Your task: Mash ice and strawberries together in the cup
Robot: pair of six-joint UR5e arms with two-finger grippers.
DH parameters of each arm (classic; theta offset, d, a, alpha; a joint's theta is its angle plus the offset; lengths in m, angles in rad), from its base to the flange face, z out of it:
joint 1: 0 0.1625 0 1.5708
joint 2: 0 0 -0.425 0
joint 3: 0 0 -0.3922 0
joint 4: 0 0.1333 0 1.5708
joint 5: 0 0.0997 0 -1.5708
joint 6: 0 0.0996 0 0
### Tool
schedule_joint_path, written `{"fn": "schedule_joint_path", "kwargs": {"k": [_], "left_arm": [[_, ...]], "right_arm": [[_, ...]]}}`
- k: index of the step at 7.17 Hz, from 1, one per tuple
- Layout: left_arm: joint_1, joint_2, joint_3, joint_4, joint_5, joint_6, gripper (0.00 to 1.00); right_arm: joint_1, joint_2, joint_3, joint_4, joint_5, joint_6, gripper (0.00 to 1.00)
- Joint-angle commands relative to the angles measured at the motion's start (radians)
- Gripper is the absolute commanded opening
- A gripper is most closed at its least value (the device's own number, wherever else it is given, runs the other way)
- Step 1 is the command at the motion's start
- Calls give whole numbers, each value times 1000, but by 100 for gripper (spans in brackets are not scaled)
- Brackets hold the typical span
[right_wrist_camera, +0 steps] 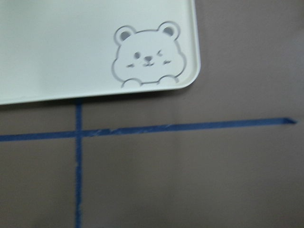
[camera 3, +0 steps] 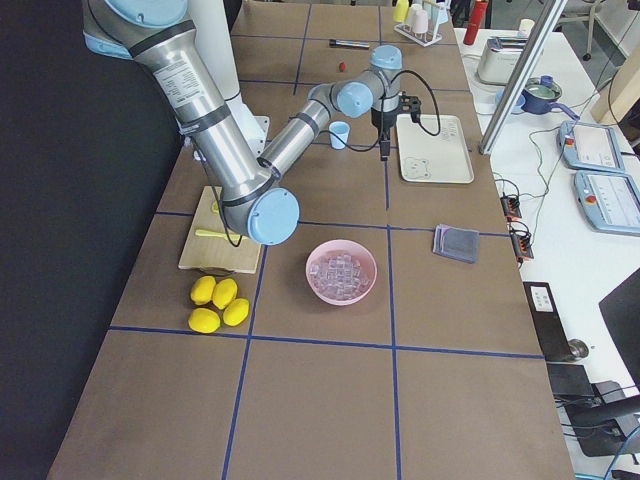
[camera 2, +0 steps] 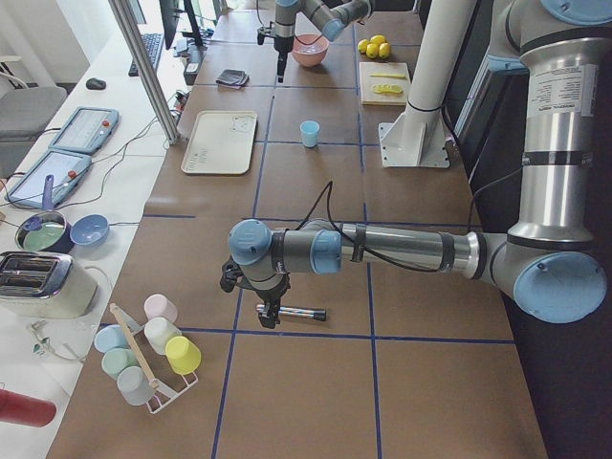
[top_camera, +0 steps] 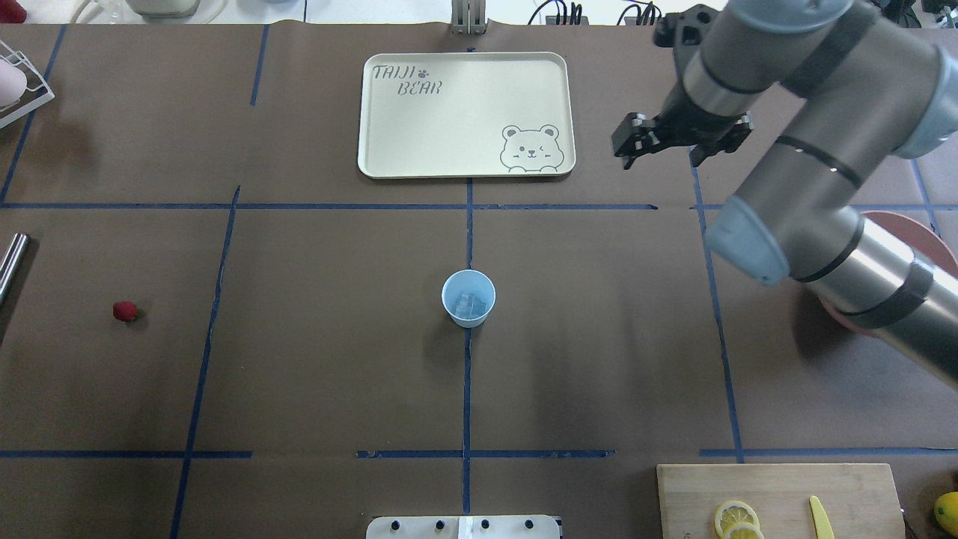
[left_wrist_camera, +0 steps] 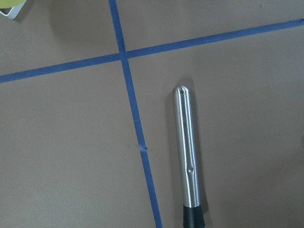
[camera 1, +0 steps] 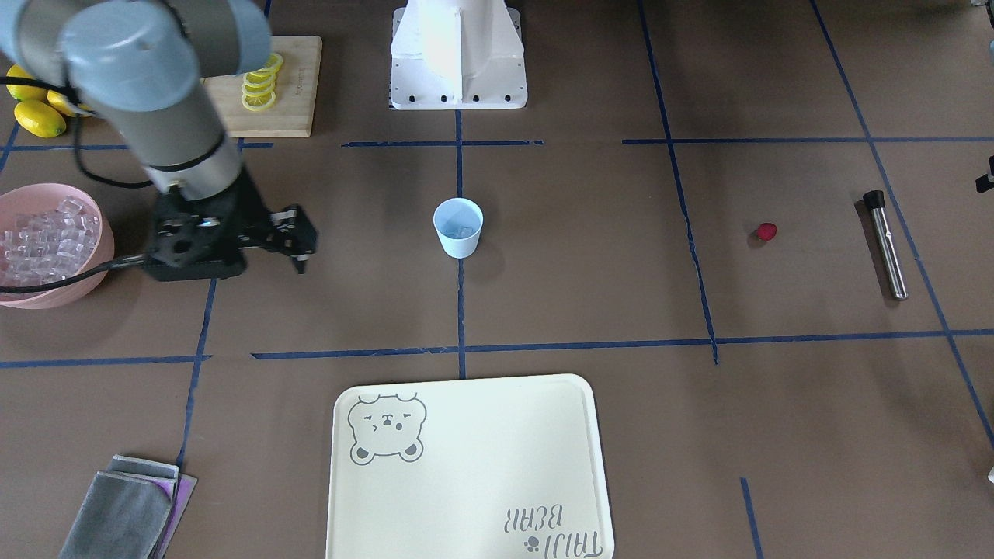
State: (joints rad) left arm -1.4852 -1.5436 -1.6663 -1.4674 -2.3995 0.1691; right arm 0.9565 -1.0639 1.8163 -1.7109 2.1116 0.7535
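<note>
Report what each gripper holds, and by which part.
Nothing. The right gripper is open and empty; the muddler lies free on the table below the left gripper.

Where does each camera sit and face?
Front-facing: across the table, facing the robot's base; right arm.
Overhead: behind robot, looking down; right arm.
Left: table's left end; left arm near.
Right: table's right end; right arm near.
Left wrist: down at muddler; no body.
Right wrist: down at tray; no body.
All four exterior views share the cup.
</note>
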Motion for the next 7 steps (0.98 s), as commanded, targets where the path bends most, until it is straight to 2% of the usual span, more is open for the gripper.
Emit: {"fn": "schedule_joint_path", "kwargs": {"k": [1,3,4,6,7], "left_arm": [[-1,-26,-1,-39,5,0,100],[0,-29,7,-178,5,0,100],[0,-30,8,-210,5,0,100],[2,-58,28,-212,-1,-81,100],[2,-58,30,-246,2,-86,100]], "right_arm": [[251,-216,12,2,140,-446,99],[434,-397,5,1,151,-807,99],[512,-491,4,1,191,-950,99],[661,-618,-64,2,248,-1097,99],[707,-667,-87,4,254,-1103,99]]}}
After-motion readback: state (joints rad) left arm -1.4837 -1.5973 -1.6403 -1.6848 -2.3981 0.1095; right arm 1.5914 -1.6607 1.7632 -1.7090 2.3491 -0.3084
